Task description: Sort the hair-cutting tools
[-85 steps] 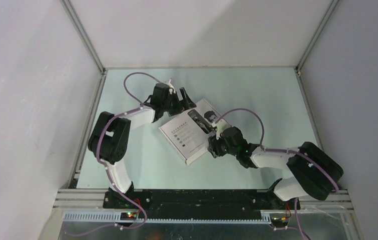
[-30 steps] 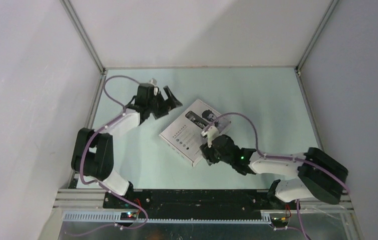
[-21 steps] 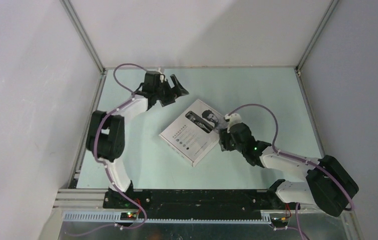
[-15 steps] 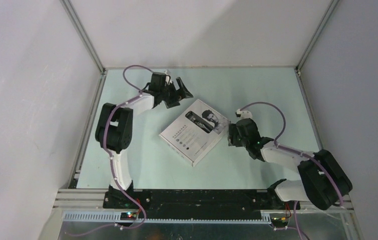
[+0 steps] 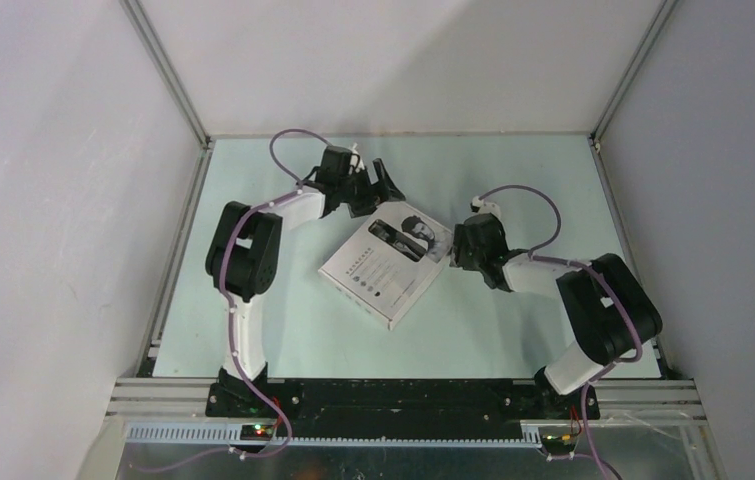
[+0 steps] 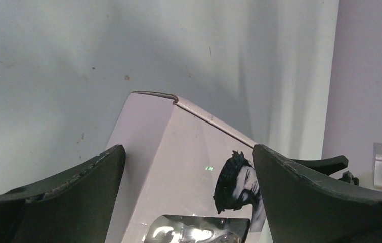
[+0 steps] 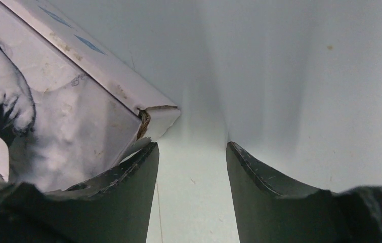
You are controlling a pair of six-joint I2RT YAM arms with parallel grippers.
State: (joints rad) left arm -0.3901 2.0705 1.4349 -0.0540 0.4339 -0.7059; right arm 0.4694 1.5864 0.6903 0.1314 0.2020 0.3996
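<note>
No loose clipper attachments or clipper show in any view; only a closed white cardboard box (image 5: 386, 261) printed with a man's face and a clipper picture lies on the table. My left gripper (image 5: 385, 186) is open and empty at the box's far corner, its jaws straddling that corner in the left wrist view (image 6: 188, 152). My right gripper (image 5: 456, 246) is open and empty at the box's right corner; in the right wrist view (image 7: 193, 149) its left finger (image 7: 123, 177) is by the torn corner of the box (image 7: 77, 106).
The pale green table (image 5: 513, 180) is fenced by grey walls and metal rails (image 5: 168, 80). The right gripper's tip shows at the right edge of the left wrist view (image 6: 330, 164).
The left gripper moved only slightly, staying near the box's far corner. The right gripper moved from the box's near right edge to its right corner. The box stayed closed.
</note>
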